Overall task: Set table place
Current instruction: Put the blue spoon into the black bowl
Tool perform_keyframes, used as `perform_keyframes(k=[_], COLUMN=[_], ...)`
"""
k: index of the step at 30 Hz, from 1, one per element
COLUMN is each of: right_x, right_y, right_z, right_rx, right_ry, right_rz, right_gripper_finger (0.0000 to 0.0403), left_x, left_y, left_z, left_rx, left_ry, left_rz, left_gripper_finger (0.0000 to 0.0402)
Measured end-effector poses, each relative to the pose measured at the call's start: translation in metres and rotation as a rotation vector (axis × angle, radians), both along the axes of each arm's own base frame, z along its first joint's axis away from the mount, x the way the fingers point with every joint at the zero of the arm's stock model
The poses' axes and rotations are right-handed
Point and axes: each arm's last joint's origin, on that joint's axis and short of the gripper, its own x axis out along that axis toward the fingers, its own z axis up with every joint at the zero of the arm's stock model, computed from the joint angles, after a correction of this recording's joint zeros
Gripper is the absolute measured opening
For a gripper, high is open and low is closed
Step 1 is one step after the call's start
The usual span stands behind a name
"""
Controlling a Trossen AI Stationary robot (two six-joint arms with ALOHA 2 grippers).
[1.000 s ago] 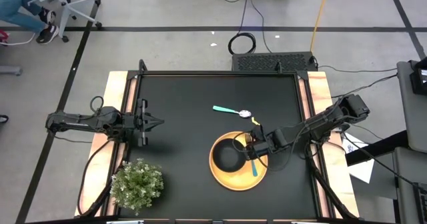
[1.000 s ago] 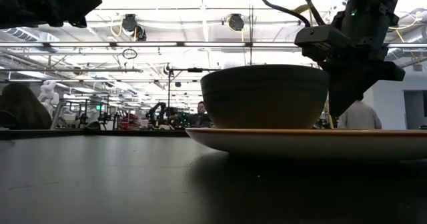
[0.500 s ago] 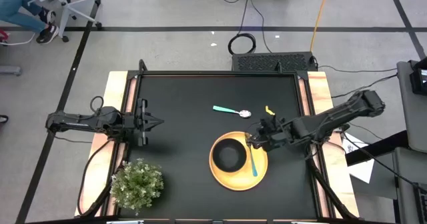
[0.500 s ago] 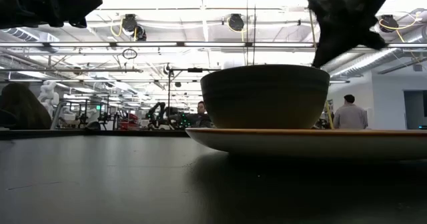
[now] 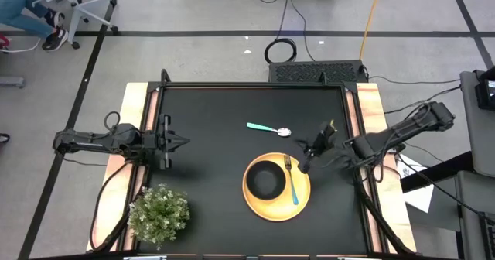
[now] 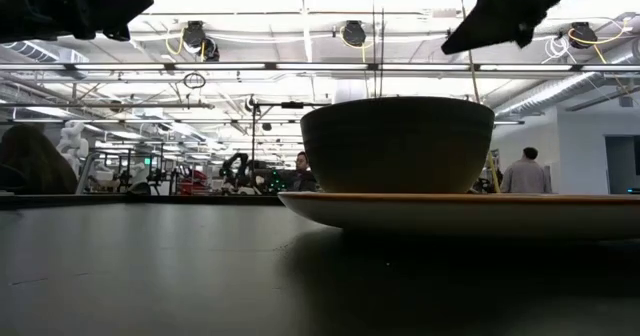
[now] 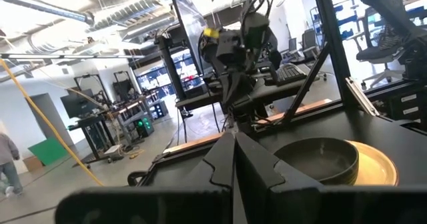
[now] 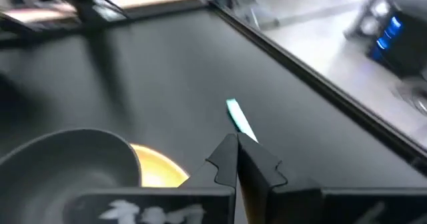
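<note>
A round yellow plate (image 5: pixel 280 208) lies on the black table (image 5: pixel 216 113), with a black bowl (image 5: pixel 264 180) on it, left of centre. A teal-handled fork (image 5: pixel 292 184) lies on the plate to the right of the bowl, tines toward the far edge. A teal-handled spoon (image 5: pixel 268 128) lies on the table beyond the plate. My right gripper (image 5: pixel 305 165) hovers shut and empty just right of the fork's tines; its wrist view (image 8: pixel 235 151) shows the spoon's handle (image 8: pixel 237 119) ahead. My left gripper (image 5: pixel 186 143) waits shut and empty at the table's left.
A green bushy potted plant (image 5: pixel 158 213) stands at the near left corner. Light wooden strips (image 5: pixel 370 105) run along the table's left and right sides. People stand in the room beyond the table in the low view (image 6: pixel 528 171).
My right gripper has drawn away from the fork, going up and toward the table's right edge. The fork stays lying on the plate, to the right of the bowl.
</note>
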Motion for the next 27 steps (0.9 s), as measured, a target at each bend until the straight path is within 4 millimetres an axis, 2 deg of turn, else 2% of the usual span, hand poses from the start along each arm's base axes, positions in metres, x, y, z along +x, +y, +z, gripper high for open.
perform_keyframes(k=[4, 7, 13, 19, 23, 27], right_x=[-0.013, -0.026, -0.048, -0.059, -0.065, -0.066], right_y=[-0.006, -0.015, -0.023, -0.028, -0.030, -0.031], right_z=[-0.024, -0.038, -0.061, -0.076, -0.091, -0.085], right_rx=[0.022, 0.050, 0.033, -0.011, -0.041, -0.025], right_ry=[-0.140, -0.230, -0.254, -0.408, -0.413, -0.506], right_rz=[0.124, 0.135, 0.154, 0.177, 0.186, 0.147], right_gripper_finger=[0.0000, 0.0000, 0.0000, 0.0000, 0.0000, 0.0000], left_x=[0.000, 0.000, 0.000, 0.000, 0.000, 0.000], left_y=[0.000, 0.000, 0.000, 0.000, 0.001, 0.002], left_z=[0.001, 0.002, 0.002, 0.002, 0.002, 0.002], left_rx=[-0.001, -0.002, -0.002, 0.050, 0.072, 0.061], left_ry=[-0.009, -0.023, -0.023, -0.027, -0.024, -0.020], left_rz=[0.000, 0.000, 0.000, 0.012, 0.051, 0.097], left_gripper_finger=[0.0019, 0.0019, 0.0019, 0.0019, 0.0019, 0.0019])
